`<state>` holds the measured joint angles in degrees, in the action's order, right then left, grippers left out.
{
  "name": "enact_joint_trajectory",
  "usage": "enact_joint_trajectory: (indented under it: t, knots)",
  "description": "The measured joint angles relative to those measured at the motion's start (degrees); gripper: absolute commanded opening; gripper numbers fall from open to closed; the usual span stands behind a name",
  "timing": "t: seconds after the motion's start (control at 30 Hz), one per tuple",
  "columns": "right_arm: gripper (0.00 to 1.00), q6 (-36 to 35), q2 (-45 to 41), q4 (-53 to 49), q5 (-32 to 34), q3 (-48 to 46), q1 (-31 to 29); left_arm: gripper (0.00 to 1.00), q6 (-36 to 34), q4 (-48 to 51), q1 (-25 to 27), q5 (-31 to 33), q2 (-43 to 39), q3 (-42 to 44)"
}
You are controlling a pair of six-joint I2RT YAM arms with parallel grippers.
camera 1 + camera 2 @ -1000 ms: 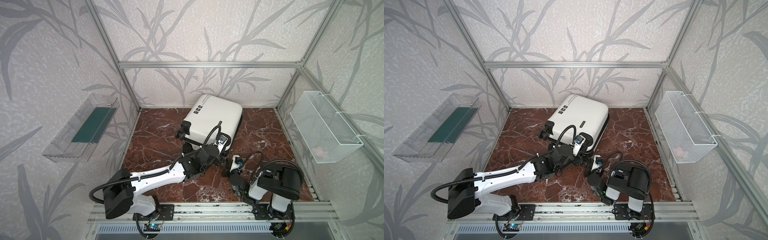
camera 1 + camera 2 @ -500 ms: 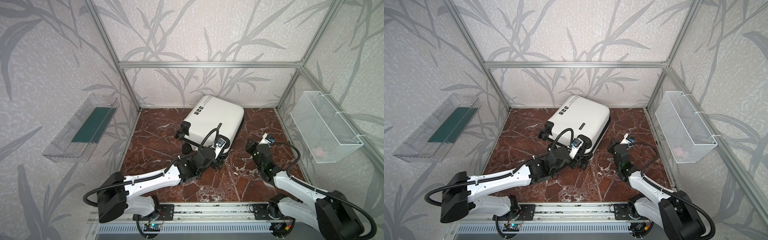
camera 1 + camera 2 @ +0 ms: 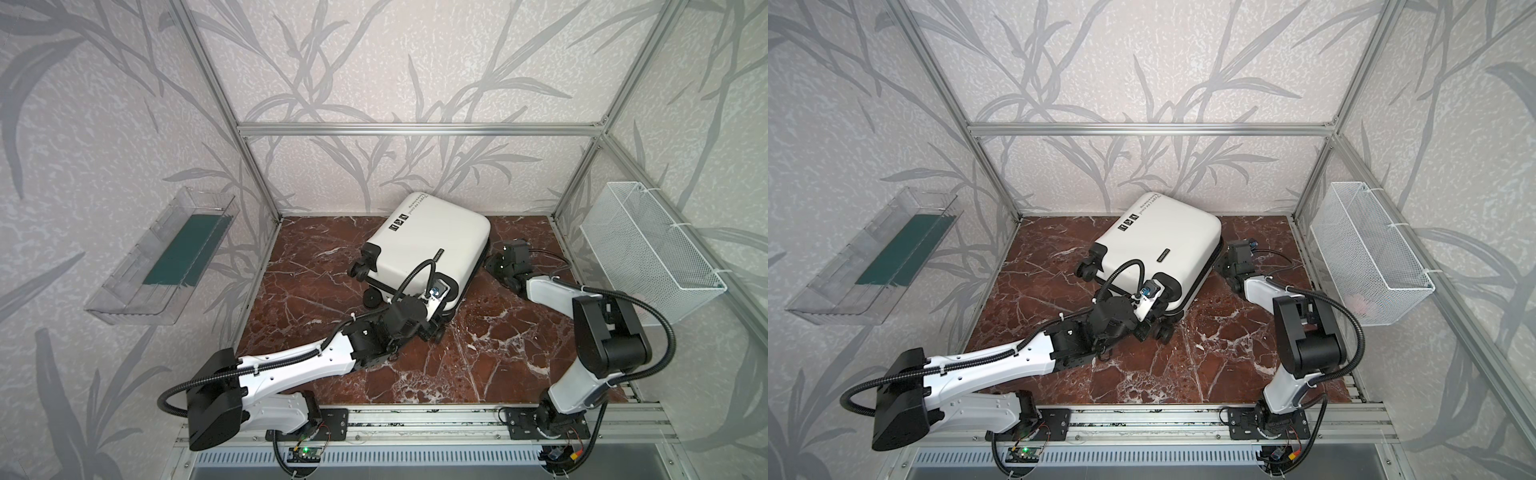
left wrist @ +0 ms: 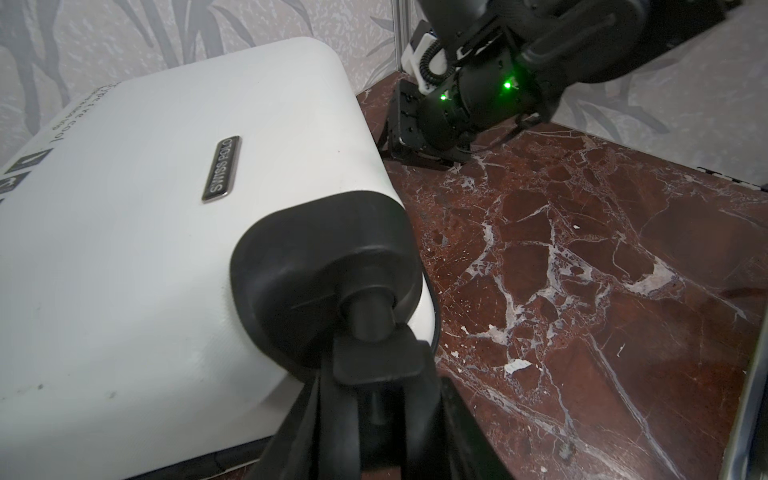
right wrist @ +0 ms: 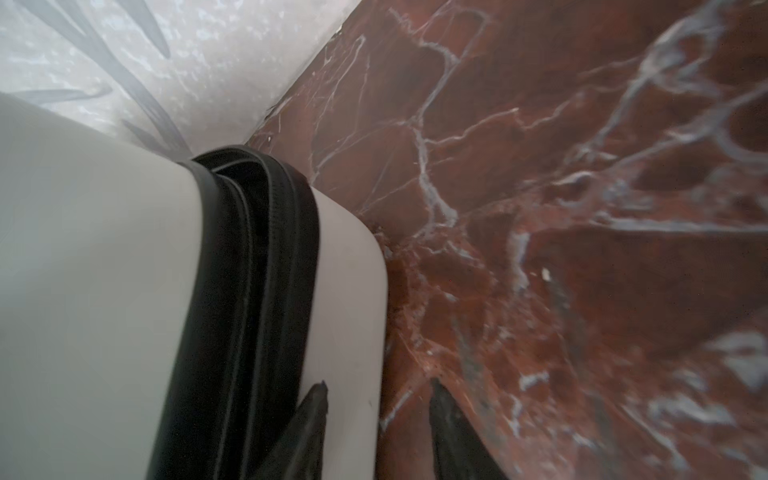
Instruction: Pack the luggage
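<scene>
Luggage [image 3: 428, 245] lies flat and closed toward the back of the red marble floor [image 3: 478, 357]. It is turned askew, so one far corner comes close to the patterned back wall [image 3: 415, 174] and its black wheels point toward the front. In both top views the white shell faces up, with black icons near the far edge and a small name plate [image 4: 222, 170] reading SWISS POLO. The left gripper [image 4: 380, 386] reaches in from the front and is clenched around a corner wheel [image 4: 374, 357], one finger on each side of it. The right gripper [image 5: 376, 386] sits low at the luggage's right side with its jaws parted. One fingertip [image 5: 316, 399] lies over the white shell just beside the black zipper band [image 5: 257, 270] and the other over bare floor; whether either touches the shell I cannot tell. A clear tray [image 3: 124, 307] holding a dark green sheet [image 3: 183, 249] hangs on the left wall and a white wire basket [image 3: 648, 253] on the right wall, both well apart from the luggage
</scene>
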<state>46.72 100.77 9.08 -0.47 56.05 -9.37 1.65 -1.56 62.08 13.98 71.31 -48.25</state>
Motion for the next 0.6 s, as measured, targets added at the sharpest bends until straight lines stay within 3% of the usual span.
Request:
enact_joint_trajectory:
  t: [0.27, 0.6]
  knots:
    - [0.39, -1.1, 11.2, -6.0, -5.7, 7.9, 0.8, 0.00, 0.5, 0.9, 0.2, -0.1, -0.6, 0.1]
    - [0.38, -5.3, 20.0, -14.6, -8.2, 24.0, -5.5, 0.00, 3.7, 0.1, 0.7, 5.7, 4.4, -2.9]
